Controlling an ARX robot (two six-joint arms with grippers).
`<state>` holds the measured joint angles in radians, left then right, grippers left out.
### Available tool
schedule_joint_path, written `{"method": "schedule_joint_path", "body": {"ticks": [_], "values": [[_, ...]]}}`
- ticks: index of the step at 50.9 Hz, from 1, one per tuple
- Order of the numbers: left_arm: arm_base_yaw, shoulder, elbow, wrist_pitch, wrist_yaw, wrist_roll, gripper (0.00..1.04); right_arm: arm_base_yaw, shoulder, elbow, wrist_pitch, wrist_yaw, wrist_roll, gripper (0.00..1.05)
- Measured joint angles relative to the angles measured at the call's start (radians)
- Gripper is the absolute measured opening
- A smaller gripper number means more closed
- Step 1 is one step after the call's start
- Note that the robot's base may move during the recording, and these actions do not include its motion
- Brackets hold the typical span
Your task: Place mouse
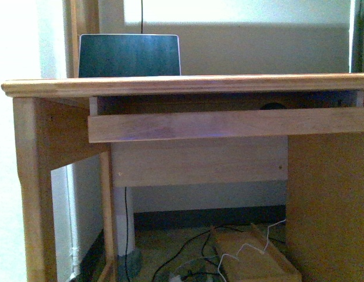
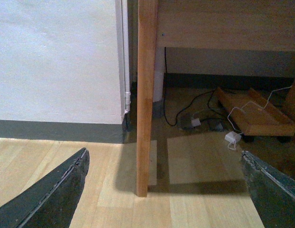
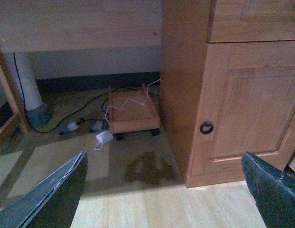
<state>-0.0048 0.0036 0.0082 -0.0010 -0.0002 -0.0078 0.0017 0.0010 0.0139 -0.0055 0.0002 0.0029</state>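
Observation:
In the front view a small dark rounded shape (image 1: 273,106), apparently the mouse, peeks over the front board of the desk's pull-out tray (image 1: 229,124), under the desktop (image 1: 182,85); most of it is hidden. Neither arm shows in the front view. My left gripper (image 2: 164,159) is open and empty, low over the wooden floor in front of the desk's left leg (image 2: 146,95). My right gripper (image 3: 164,161) is open and empty, low over the floor before the desk's cabinet (image 3: 233,95). The mouse shows in neither wrist view.
A dark laptop (image 1: 129,56) stands open on the desktop at the back left. Under the desk lie cables, a white adapter (image 3: 104,137) and a low wheeled wooden stand (image 3: 133,111). The cabinet door has a ring pull (image 3: 206,127). A wall (image 2: 57,57) is left of the leg.

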Motion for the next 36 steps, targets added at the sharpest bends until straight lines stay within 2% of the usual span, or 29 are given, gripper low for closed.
{"method": "schedule_joint_path", "body": {"ticks": [36], "values": [[0.0, -0.001, 0.0, 0.0, 0.0, 0.0, 0.97, 0.0, 0.0, 0.0, 0.0, 0.0, 0.0, 0.97]]}}
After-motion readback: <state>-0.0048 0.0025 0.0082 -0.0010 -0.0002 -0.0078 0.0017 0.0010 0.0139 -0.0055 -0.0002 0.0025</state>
